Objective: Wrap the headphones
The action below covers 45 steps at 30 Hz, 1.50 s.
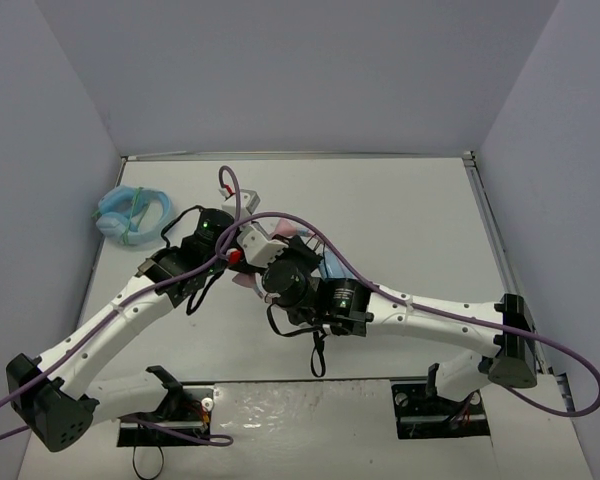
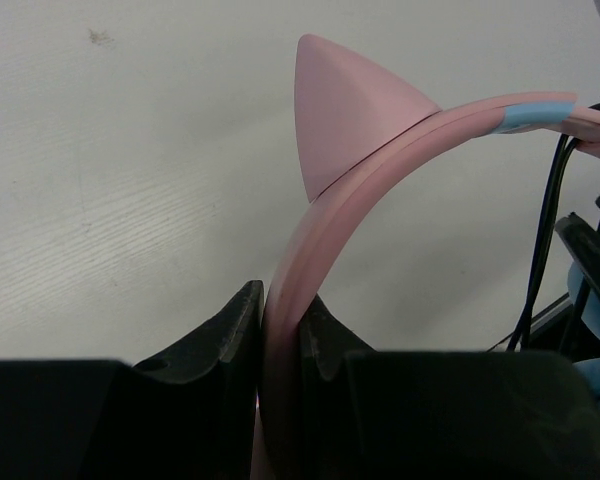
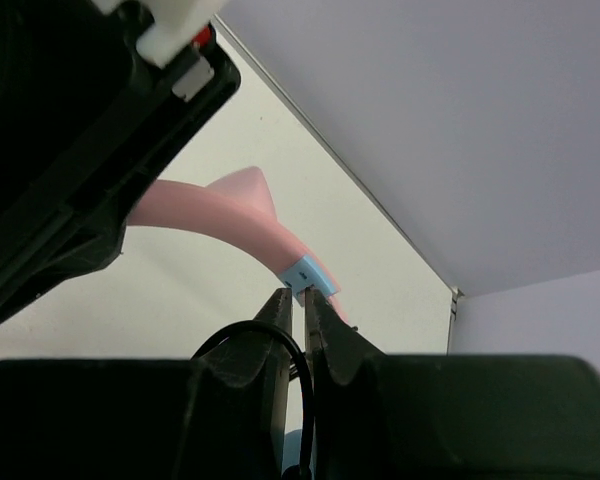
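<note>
The headphones' pink headband (image 2: 380, 150) with its cat ear rises from my left gripper (image 2: 280, 300), whose jaws are shut on the band. In the top view the headphones (image 1: 335, 264) lie mid-table, mostly hidden under both wrists, with a light blue ear cup showing. My right gripper (image 3: 298, 300) has its jaws closed to a thin slit on the thin black cable (image 3: 298, 365), just below the band's blue slider (image 3: 308, 274). The cable (image 2: 548, 210) also hangs at the right in the left wrist view. In the top view the left gripper (image 1: 236, 262) and right gripper (image 1: 295, 250) are close together.
An all-light-blue looped item (image 1: 130, 214) lies at the far left edge against the wall. Purple arm cables (image 1: 380, 292) loop over the middle. Grey walls enclose the white table (image 1: 410, 210) on three sides.
</note>
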Tool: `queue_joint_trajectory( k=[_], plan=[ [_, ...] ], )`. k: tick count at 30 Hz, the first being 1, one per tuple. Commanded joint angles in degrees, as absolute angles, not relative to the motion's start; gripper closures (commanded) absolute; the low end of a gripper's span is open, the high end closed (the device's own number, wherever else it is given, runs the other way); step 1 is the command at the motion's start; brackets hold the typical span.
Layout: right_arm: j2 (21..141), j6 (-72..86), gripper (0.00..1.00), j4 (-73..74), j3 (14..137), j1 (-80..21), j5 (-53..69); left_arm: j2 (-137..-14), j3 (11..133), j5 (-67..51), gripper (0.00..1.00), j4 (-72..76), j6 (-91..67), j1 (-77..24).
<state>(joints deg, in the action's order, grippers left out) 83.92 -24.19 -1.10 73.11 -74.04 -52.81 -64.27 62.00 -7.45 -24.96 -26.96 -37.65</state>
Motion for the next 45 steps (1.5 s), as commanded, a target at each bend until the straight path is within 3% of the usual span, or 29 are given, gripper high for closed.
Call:
queue_joint_trajectory(
  k=[1, 19, 45],
  plan=[
    [82.9, -21.8, 0.92, -4.0, 70.8, -71.5, -53.5, -62.2, 64.5, -8.9, 1.0, -21.2, -28.0, -38.5],
    [83.3, -18.2, 0.9, -6.0, 63.3, -66.4, -49.8, -65.9, 64.6, -4.7, 1.0, -23.3, -28.6, -38.5],
    [87.4, -13.7, 0.82, -9.4, 63.4, -64.1, -46.4, -69.4, 63.9, -1.3, 1.0, -24.2, -30.1, -38.5]
  ],
)
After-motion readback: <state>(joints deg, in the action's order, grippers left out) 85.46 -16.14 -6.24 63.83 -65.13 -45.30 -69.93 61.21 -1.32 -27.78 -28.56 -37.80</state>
